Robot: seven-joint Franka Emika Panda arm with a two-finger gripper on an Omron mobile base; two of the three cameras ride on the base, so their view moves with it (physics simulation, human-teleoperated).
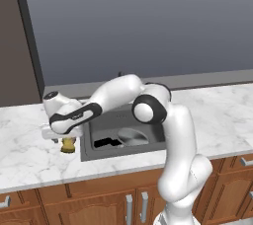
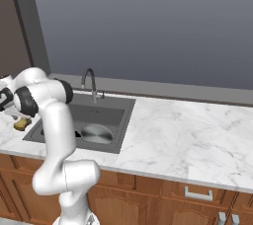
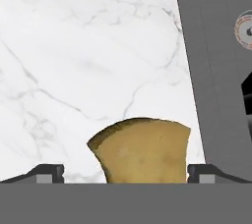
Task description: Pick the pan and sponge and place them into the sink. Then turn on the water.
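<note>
Your tool [image 3: 126,173] straddles the sponge [image 3: 142,150] on the marble surface [image 3: 74,46], fingers apart, seemingly not touching; the pan [image 1: 132,136] lies in the sink [image 1: 101,156].

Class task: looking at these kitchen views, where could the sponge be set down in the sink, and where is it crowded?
The sink has bare floor along its back half, below the faucet. The front is crowded: the pan lies there, its handle pointing left. The sponge sits between the gripper tips, over the counter left of the sink rim.
</note>
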